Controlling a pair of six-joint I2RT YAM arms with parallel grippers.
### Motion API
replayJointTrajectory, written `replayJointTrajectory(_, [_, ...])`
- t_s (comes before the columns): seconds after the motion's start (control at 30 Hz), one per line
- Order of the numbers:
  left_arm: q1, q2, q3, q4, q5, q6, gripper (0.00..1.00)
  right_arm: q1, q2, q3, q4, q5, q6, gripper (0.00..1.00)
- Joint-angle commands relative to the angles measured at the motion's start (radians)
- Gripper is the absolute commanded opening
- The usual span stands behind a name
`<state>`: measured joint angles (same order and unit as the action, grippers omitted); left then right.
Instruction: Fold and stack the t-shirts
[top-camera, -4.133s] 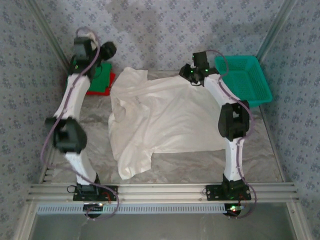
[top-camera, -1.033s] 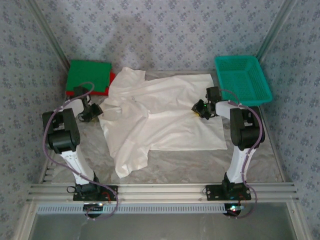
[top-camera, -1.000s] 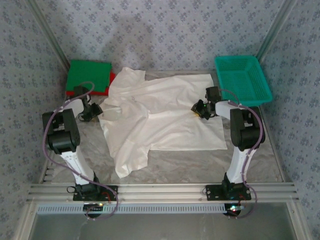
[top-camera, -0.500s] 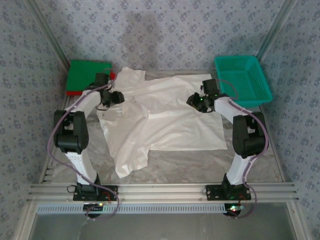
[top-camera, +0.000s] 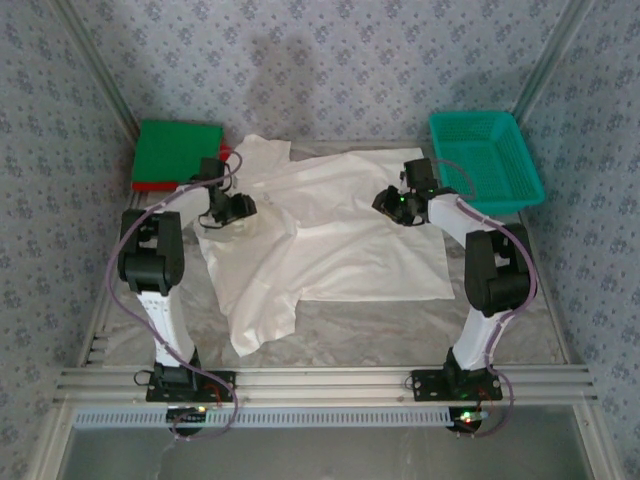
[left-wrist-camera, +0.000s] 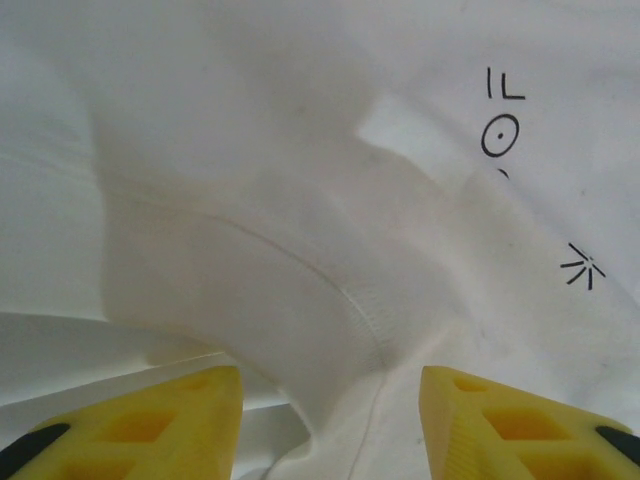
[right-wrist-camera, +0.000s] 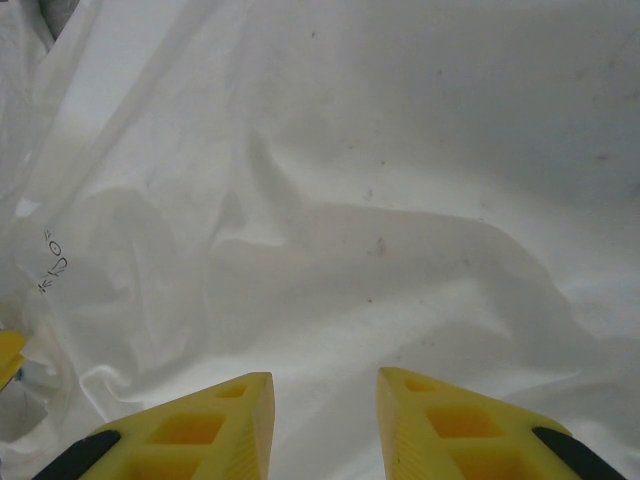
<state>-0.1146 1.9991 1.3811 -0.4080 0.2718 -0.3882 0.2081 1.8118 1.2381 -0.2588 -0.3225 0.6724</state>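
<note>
One teal basket (top-camera: 487, 158) sits at the far right corner of the table (top-camera: 400, 335), its mesh floor in plain sight. At the far left corner the green shirt (top-camera: 178, 150) lies folded on the red shirt (top-camera: 150, 186). Across the middle sprawls the white shirt (top-camera: 330, 235), wrinkled, one sleeve trailing toward the near edge. Over it the left gripper (top-camera: 238, 210) and right gripper (top-camera: 392, 205) hang low, each with fingers apart. Grey tabletop; the walls (top-camera: 350, 70) carry a small floral print.

Overhead view from behind; wrist views close above off-white t-shirt (top-camera: 340, 240) (shared).
</note>
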Motion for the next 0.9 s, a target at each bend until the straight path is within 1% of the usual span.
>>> replayJointTrajectory(0.0, [-0.011, 0.008, -0.03, 0.044, 0.05, -0.035, 0.49, 0.004, 0.023, 0.009, -0.014, -0.002, -0.013, 0.35])
replayJointTrajectory(0.13, [-0.011, 0.011, -0.049, 0.051, 0.049, -0.034, 0.48, 0.004, 0.029, 0.004, -0.009, -0.004, -0.011, 0.35])
replayJointTrajectory(0.2, [-0.011, 0.002, -0.064, 0.058, 0.046, -0.034, 0.36, 0.004, 0.032, 0.004, -0.008, -0.005, -0.013, 0.35])
replayJointTrajectory(0.23, [-0.011, -0.004, -0.067, 0.057, 0.044, -0.034, 0.34, 0.002, 0.034, 0.004, -0.008, -0.004, -0.013, 0.35])
replayJointTrajectory(0.27, [-0.011, -0.012, -0.067, 0.053, 0.042, -0.034, 0.3, 0.002, 0.035, 0.004, -0.009, -0.003, -0.013, 0.35])
replayJointTrajectory(0.33, [-0.011, -0.033, -0.067, 0.039, 0.029, -0.028, 0.17, -0.001, 0.035, -0.001, -0.007, 0.008, -0.011, 0.35])
replayJointTrajectory(0.43, [-0.003, -0.069, -0.059, -0.001, -0.005, -0.013, 0.08, -0.011, 0.046, -0.013, 0.004, 0.021, -0.006, 0.35])
replayJointTrajectory(0.53, [0.026, -0.095, -0.042, -0.055, -0.009, 0.005, 0.06, -0.032, 0.085, -0.02, 0.004, 0.031, -0.001, 0.35])
replayJointTrajectory(0.67, [0.088, -0.121, -0.036, -0.123, -0.012, 0.036, 0.05, -0.057, 0.129, -0.037, 0.032, 0.047, 0.01, 0.33])
replayJointTrajectory(0.7, [0.107, -0.124, -0.038, -0.142, -0.016, 0.046, 0.04, -0.064, 0.138, -0.072, 0.037, 0.051, 0.01, 0.33])
replayJointTrajectory(0.87, [0.17, -0.097, -0.031, -0.21, -0.03, 0.079, 0.06, -0.084, 0.156, -0.097, 0.056, 0.067, 0.032, 0.32])
